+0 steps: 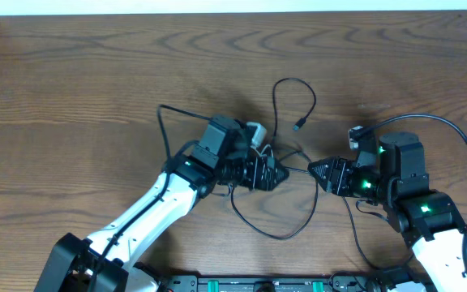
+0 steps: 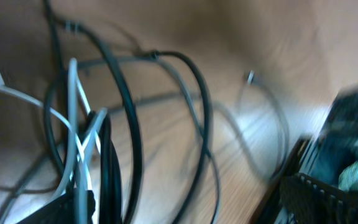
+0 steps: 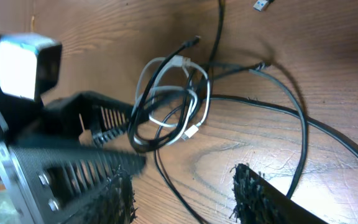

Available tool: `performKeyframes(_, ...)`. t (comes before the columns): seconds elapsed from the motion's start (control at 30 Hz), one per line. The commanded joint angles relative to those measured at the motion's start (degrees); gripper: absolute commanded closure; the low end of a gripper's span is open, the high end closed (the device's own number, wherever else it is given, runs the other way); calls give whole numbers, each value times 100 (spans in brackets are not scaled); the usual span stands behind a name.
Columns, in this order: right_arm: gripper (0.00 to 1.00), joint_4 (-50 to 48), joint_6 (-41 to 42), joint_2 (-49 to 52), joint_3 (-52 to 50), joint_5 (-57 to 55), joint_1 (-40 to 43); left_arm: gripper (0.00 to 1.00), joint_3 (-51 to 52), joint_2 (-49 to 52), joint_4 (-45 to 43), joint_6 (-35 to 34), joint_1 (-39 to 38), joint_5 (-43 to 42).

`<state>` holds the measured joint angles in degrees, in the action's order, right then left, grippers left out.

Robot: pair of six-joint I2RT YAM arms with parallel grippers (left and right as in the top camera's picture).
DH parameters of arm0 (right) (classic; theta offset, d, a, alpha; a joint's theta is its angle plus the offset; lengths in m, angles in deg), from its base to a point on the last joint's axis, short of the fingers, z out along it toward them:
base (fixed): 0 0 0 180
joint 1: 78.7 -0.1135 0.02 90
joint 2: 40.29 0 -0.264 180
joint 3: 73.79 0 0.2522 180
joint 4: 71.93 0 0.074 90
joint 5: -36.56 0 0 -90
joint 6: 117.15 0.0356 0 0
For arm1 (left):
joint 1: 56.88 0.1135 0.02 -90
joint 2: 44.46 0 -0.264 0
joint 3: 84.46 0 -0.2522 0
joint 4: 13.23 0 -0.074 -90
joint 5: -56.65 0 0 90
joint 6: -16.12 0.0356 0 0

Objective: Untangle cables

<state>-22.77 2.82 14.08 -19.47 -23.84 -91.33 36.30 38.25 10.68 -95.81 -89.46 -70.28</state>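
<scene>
The cables (image 1: 280,158) lie knotted on the wooden table (image 1: 96,73) between my two grippers. They are thin black cords and one white cord (image 3: 194,99). A black loop runs up to a small plug (image 1: 298,124), and another loop (image 1: 282,231) sags toward me. My left gripper (image 1: 276,173) is open at the knot's left side, with the white and black cords (image 2: 92,143) against its left finger (image 2: 73,205). My right gripper (image 1: 314,169) is half open just right of the knot. A thin black cord (image 3: 173,180) runs on the table between its fingers (image 3: 120,193).
A thicker black cord of the right arm (image 1: 452,130) arcs over the table's right side. A second one (image 1: 164,122) loops beside the left arm. The robot base (image 1: 258,284) lines the near edge. In the right wrist view the left gripper (image 3: 138,137) faces mine across the knot.
</scene>
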Motion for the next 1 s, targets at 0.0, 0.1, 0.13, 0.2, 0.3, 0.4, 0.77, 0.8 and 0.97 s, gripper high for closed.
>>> performKeyframes(0.0,50,2,52,-4,63,-59,15,1,-39,-74,33,756,-133,236)
performKeyframes(0.1,50,2,122,-4,63,-96,15,1,-39,-76,11,754,-92,1150)
performKeyframes(0.13,50,22,129,-4,63,-94,15,1,-39,-76,9,754,-61,1532)
performKeyframes(0.2,50,101,127,-4,63,-94,15,0,-42,-81,-22,750,9,2345)
performKeyframes(0.3,50,247,127,-2,63,-98,15,0,-42,-140,-170,643,133,3209)
performKeyframes(0.4,50,278,127,-4,63,-149,15,0,-42,-205,-472,197,192,3265)
performKeyframes(0.77,48,278,127,-4,63,-610,15,0,-42,-179,-643,-68,-334,529)
performKeyframes(0.8,47,293,125,-4,63,-597,15,0,-42,-195,-649,-72,-332,632)
performKeyframes(0.97,46,577,118,-2,63,-533,15,2,-42,-492,-922,-638,129,1248)
